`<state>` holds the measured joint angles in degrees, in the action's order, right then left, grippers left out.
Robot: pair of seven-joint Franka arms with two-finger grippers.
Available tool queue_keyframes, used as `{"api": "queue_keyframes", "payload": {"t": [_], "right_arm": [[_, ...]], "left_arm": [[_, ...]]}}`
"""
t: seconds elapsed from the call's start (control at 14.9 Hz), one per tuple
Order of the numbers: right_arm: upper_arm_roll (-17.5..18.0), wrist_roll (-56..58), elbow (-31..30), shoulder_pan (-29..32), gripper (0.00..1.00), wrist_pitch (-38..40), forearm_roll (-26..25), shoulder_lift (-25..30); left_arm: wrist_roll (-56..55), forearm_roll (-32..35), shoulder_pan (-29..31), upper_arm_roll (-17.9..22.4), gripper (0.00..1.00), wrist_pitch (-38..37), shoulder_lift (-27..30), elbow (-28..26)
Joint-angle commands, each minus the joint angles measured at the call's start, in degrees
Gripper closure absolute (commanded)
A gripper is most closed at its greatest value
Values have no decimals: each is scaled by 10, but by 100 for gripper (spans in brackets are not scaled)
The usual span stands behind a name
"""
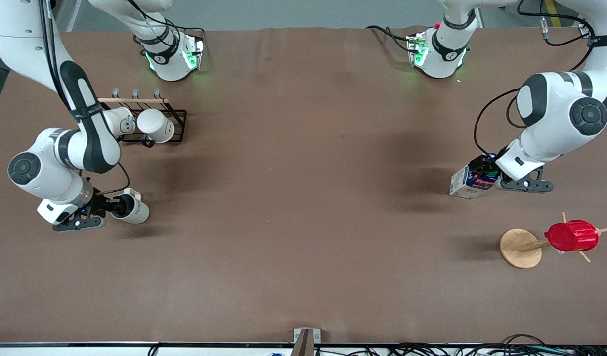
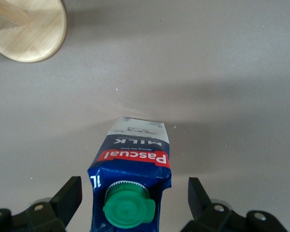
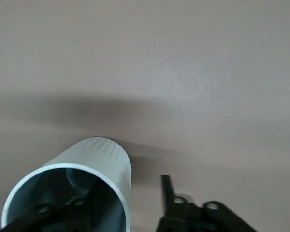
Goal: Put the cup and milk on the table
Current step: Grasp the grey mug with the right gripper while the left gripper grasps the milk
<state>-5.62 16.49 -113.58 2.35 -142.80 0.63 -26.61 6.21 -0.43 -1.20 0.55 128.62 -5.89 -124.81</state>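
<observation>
Right gripper (image 1: 116,206) open around cup (image 1: 131,207) rim; left gripper (image 2: 134,197) open, seemingly clear of milk (image 2: 134,175)

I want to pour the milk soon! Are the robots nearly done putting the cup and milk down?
Nearly. The milk stands on the table, with the left gripper open around it, not squeezing. The cup is upright at the right gripper, one finger inside it; whether it rests on the table is unclear. Left: free the cup and pull both arms away.

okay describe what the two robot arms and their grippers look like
Both arms are glossy white with dark grey joint caps and bands, black cables trailing along them, and green lights at the bases. The left gripper and right gripper have black fingers.
</observation>
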Motion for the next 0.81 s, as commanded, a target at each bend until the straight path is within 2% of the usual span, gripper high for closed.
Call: {"api": "queue_keyframes", "payload": {"t": [0.0, 0.13, 0.2, 0.54, 0.74], "right_arm": [[3, -14, -5, 2, 100, -4, -2, 2], [2, -17, 5, 3, 100, -3, 1, 3], [2, -22, 12, 4, 100, 4, 2, 5], [18, -129, 104, -29, 100, 208, 3, 34], [98, -231, 137, -33, 100, 258, 1, 40]], "left_arm": [[7, 9, 1, 0, 5, 10, 1, -7], [7, 9, 1, 0, 7, 10, 1, -7], [7, 9, 1, 0, 13, 10, 0, -6], [3, 9, 8, 0, 42, 5, -1, -1], [-1, 9, 9, -1, 52, 2, 3, 11]]}}
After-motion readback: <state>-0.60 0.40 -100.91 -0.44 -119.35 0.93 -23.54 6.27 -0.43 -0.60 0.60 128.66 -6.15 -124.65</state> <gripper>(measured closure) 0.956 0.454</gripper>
